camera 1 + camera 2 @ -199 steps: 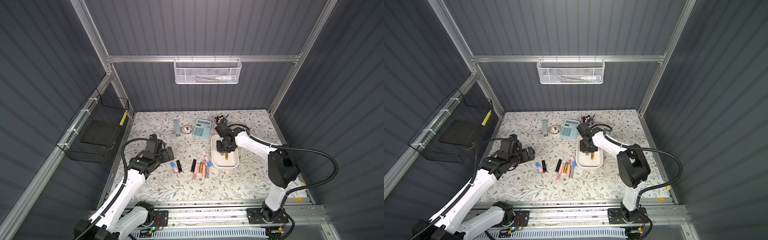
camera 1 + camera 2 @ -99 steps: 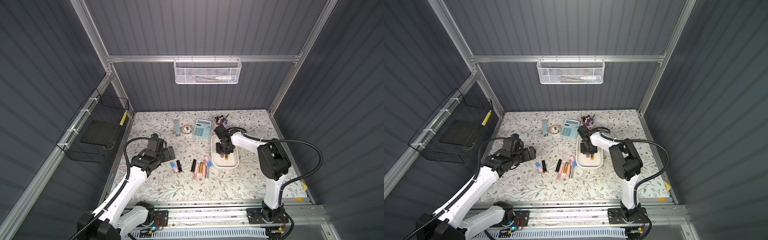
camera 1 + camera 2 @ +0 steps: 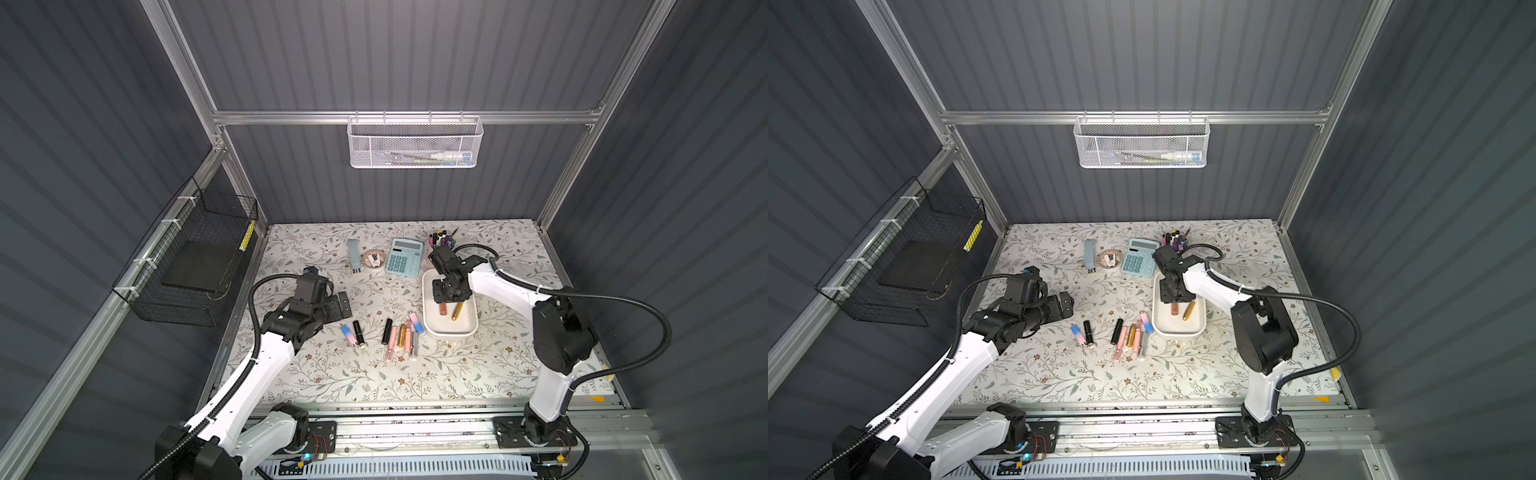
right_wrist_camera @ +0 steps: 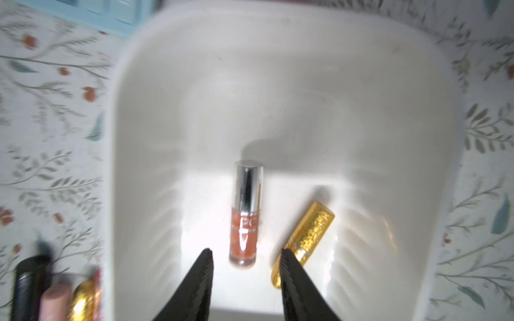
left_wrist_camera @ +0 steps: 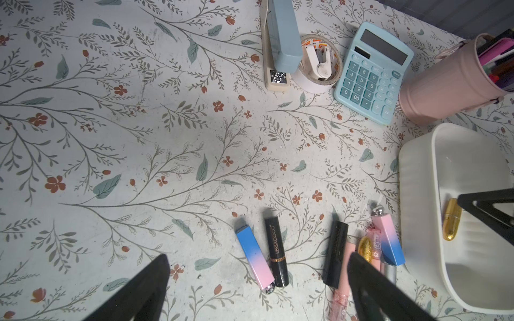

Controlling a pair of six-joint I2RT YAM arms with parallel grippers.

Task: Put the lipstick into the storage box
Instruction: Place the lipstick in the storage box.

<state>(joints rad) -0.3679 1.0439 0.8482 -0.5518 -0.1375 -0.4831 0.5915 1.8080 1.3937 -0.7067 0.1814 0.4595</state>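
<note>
Right end effector (image 4: 246,251): partly open over storage box (image 4: 278,83), lipstick (image 4: 246,214) lying free inside. Left end effector (image 5: 258,255): wide open, empty.

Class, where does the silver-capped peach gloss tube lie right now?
In both top views the gloss tube lies inside the storage box, beside the gold lipstick, just beneath the right pincer.

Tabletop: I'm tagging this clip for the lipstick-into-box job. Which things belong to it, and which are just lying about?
Job: storage box; peach gloss tube and gold lipstick lying in it; loose lipsticks beside it; right gripper over the box.
Lying about: calculator, stapler, tape roll, pink pen cup, white mesh basket, black wire basket.
</note>
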